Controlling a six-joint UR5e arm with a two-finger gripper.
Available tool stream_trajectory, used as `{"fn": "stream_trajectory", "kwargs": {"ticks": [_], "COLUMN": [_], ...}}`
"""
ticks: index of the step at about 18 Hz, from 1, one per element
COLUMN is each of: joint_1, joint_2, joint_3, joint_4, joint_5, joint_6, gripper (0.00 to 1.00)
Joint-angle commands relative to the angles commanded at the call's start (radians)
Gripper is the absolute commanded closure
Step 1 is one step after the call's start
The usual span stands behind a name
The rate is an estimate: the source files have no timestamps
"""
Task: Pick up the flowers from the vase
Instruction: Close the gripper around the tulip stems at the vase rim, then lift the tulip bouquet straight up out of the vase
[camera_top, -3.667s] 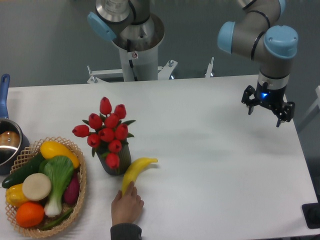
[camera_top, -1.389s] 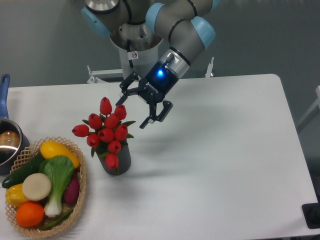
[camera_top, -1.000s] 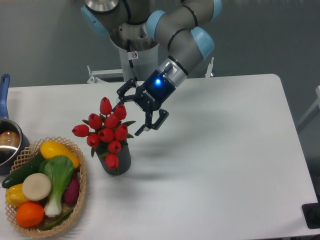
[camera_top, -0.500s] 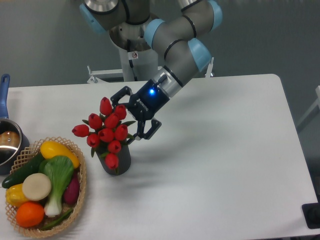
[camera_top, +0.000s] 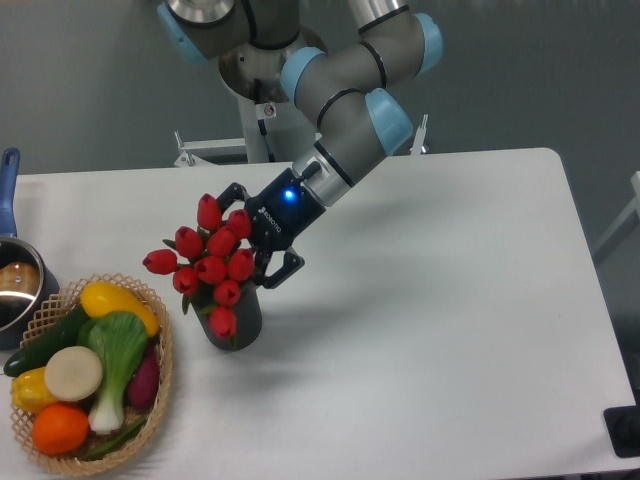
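Tool is at the right side of the flowers, tilted down and to the left, and its jaws are spread wide. One finger reaches behind the upper buds and the other finger is lower, close to the leaves at the right edge of the bunch. I cannot tell if the fingers touch the buds already; nothing is clamped.

The flowers stand in the vase, which is on the bench near the left side. The bunch is wider than the vase mouth, with red buds on top and green leaves and stems under them.

I judge that the bunch is light and soft. The buds and leaves bend and give under pressure, so a grip on the heads may slip or crush them. The better place to take hold is lower, on the gathered stems just above the vase mouth, where the bunch is narrow and more stiff. The vase looks light too, and it may lift or tip together with the flowers if the stems sit tight inside.

To the left of the vase is a basket with vegetables, and a pot is at the left edge.
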Motion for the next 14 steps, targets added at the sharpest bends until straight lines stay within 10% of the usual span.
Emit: {"fn": "stream_trajectory", "kwargs": {"ticks": [14], "joint_1": [-0.058], "joint_2": [0.074], "joint_3": [0.13], "joint_4": [0.0], "joint_5": [0.057], "joint_6": [-0.345], "gripper": [1.0]}}
